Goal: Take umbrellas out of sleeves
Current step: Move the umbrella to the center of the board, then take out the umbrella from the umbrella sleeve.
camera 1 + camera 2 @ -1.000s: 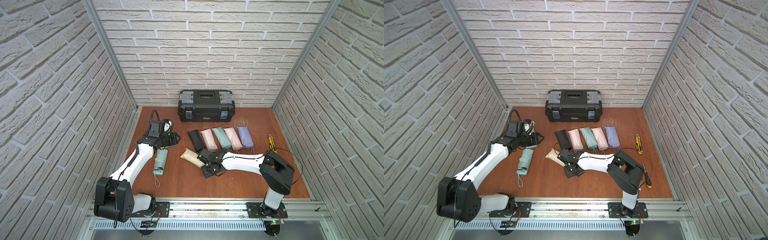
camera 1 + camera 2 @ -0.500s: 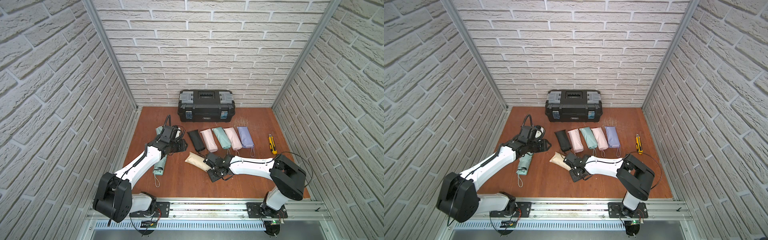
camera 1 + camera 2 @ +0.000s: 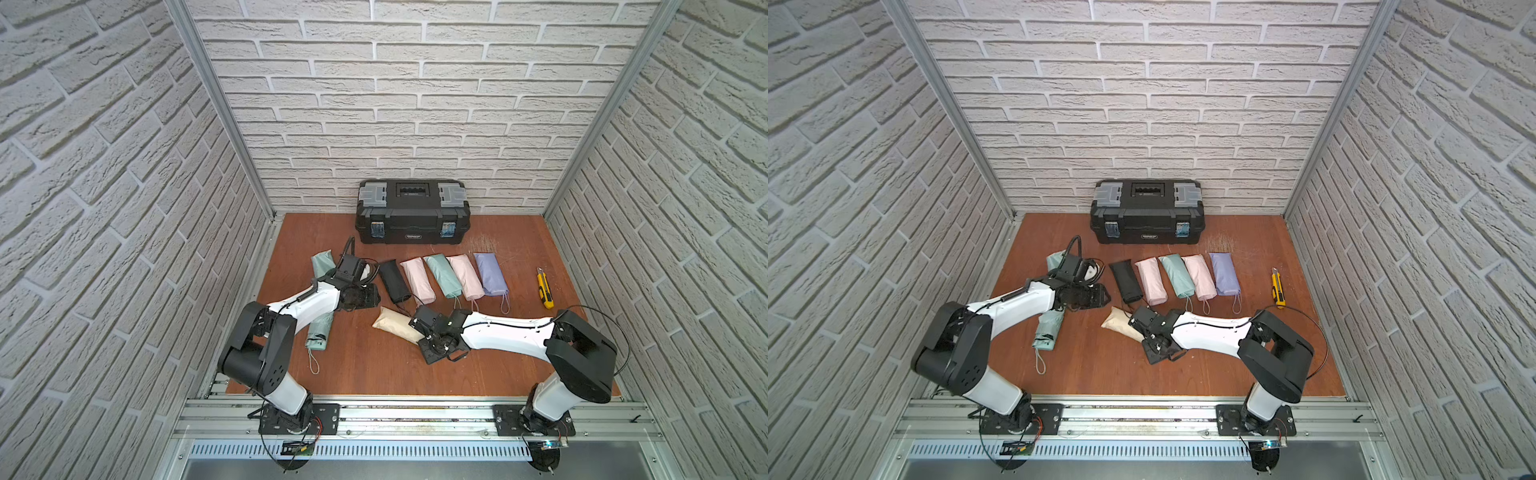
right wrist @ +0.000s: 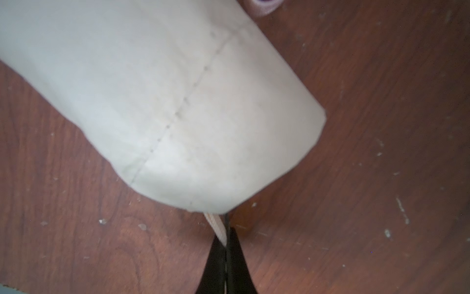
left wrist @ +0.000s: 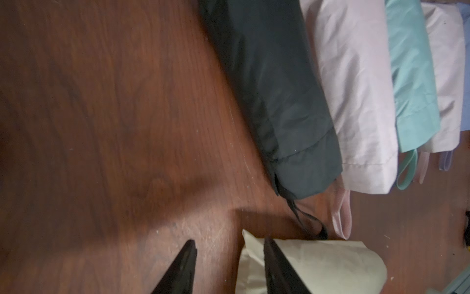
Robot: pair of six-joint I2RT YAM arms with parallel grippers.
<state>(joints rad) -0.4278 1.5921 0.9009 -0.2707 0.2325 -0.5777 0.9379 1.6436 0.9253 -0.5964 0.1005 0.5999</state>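
Robot test cell, probably a laboratory mock-up: brick-patterned wall panels [image 3: 415, 104] in aluminium framing [image 3: 222, 108], rail-mounted arms [image 3: 307, 305], black toolbox [image 3: 411, 212] beyond the left gripper [image 3: 372, 297].

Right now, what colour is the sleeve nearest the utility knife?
Lavender; the sleeve shows best in a top view.

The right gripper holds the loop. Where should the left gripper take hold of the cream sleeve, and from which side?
Pinch the closed end of the cream sleeve, coming from the left arm's side, opposite the mouth. The right gripper is shut on the wrist loop at the mouth, and the far end flattens to a corner of fabric. The left gripper is open right there.
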